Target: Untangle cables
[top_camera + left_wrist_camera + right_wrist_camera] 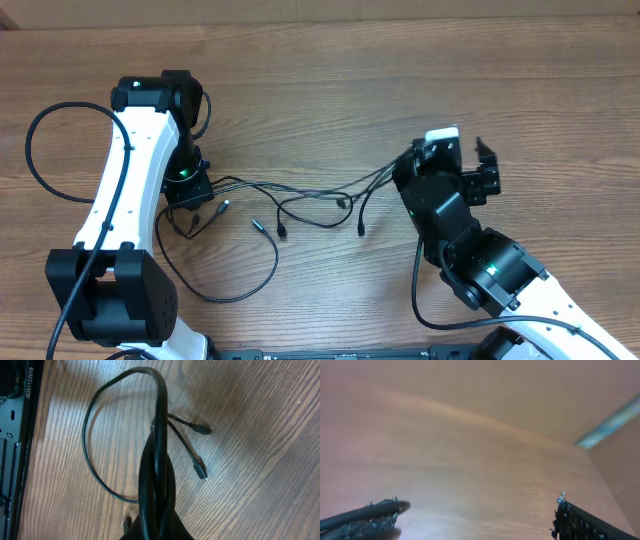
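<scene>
The thin black cables (157, 460) lie in a loose tangle. One makes a big loop. Small plugs (202, 430) sit at the ends.

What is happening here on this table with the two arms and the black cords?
Two robot arms work on thin black cables on a wooden table. The left gripper is shut on a bunch of them at the left end. The right gripper is wide open near the right end, nothing between its fingers. The cables lie crossed, not yet separated.
</scene>
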Robot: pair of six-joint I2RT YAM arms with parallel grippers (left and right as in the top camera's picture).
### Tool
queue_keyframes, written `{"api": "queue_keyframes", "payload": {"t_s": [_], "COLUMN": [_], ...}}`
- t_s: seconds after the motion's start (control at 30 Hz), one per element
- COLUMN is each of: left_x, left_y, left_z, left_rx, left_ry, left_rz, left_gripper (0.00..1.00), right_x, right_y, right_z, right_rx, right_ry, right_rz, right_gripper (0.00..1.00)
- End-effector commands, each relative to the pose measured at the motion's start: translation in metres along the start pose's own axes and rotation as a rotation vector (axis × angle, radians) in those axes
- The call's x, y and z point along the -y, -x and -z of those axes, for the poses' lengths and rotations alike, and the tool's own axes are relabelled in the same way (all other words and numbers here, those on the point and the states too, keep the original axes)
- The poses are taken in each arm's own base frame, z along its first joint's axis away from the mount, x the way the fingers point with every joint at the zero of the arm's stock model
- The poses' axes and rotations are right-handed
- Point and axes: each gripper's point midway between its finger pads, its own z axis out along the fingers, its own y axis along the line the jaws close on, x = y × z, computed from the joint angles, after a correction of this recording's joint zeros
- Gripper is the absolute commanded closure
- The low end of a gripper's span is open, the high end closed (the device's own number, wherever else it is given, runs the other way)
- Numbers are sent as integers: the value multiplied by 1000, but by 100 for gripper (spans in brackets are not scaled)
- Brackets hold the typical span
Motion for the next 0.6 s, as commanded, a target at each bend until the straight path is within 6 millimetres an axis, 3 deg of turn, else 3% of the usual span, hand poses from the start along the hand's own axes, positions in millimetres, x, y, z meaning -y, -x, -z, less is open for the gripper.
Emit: {"api": "queue_keyframes", "payload": {"t_s": [0.0,0.1,0.23,0.4,0.5,0.57], "left_x": [1,1,1,1,0,0], "left_y": [8,9,9,9,9,8], "left_z": [5,5,5,5,5,5], "left_rx": [14,21,24,23,23,18], "left_ry": [-22,-20,-21,-20,-20,-18], "left_rz": [-8,-9,-9,-9,-9,-10], "left_gripper": [95,94,94,94,93,94], "right_x": [-43,-73,-98,-111,-117,-129], "right_y": [-10,-52,-96,-122,-123,-112], "right_z": [11,27,53,71,68,65], "right_rx": [-66,-244,-453,-599,-607,-566], "right_ry": [289,484,676,783,794,834], "right_rz": [-22,15,67,89,88,64], "right_gripper": [0,0,0,0,0,0]}}
